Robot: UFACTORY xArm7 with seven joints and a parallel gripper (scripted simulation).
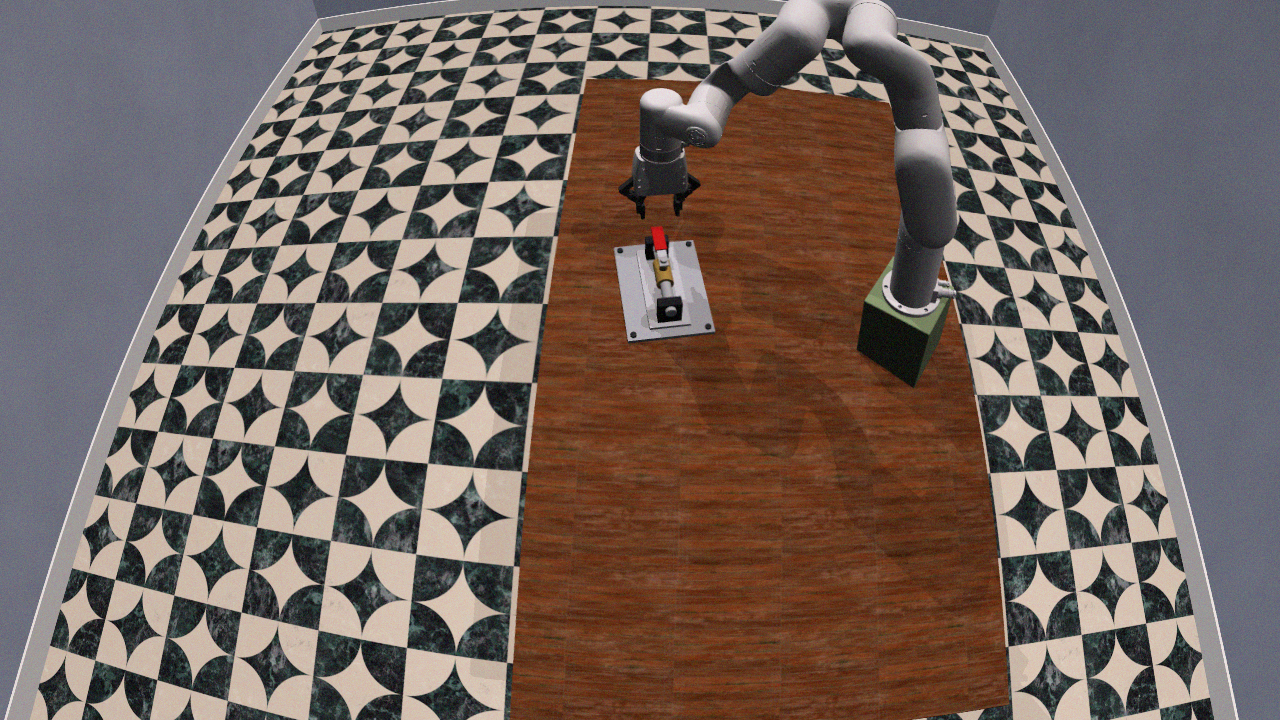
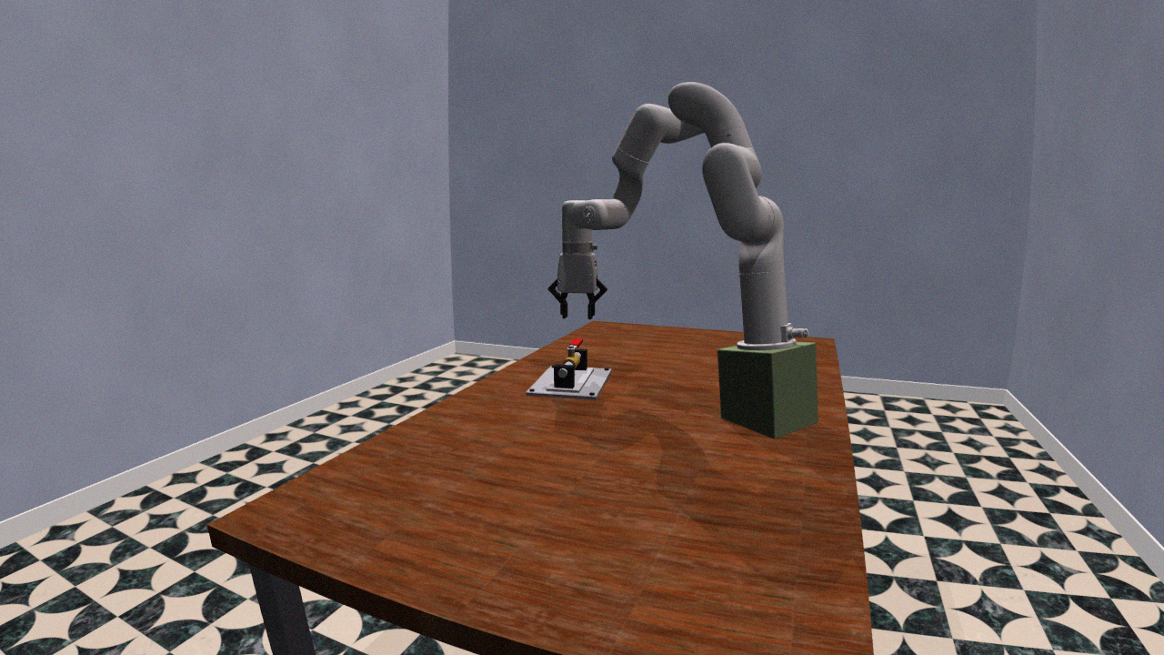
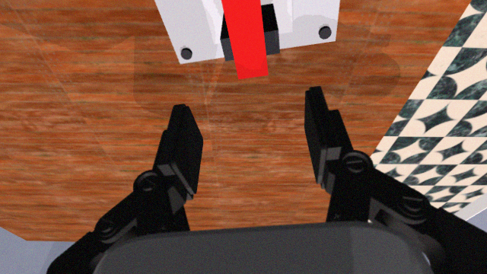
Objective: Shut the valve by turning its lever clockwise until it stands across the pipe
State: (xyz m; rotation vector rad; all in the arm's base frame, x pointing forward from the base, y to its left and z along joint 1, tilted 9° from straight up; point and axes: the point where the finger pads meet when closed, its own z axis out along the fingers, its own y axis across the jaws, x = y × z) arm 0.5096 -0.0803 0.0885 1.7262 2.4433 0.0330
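Observation:
The valve sits on a grey baseplate on the wooden table. Its brass pipe runs between black blocks. The red lever lies along the pipe, its free end reaching past the plate's far edge. My gripper is open and empty. It points straight down and hangs well above the table, just beyond the lever's tip, touching nothing.
The arm's green pedestal stands on the table to the right of the valve. The table's left edge runs close to the baseplate, with chequered floor beyond it.

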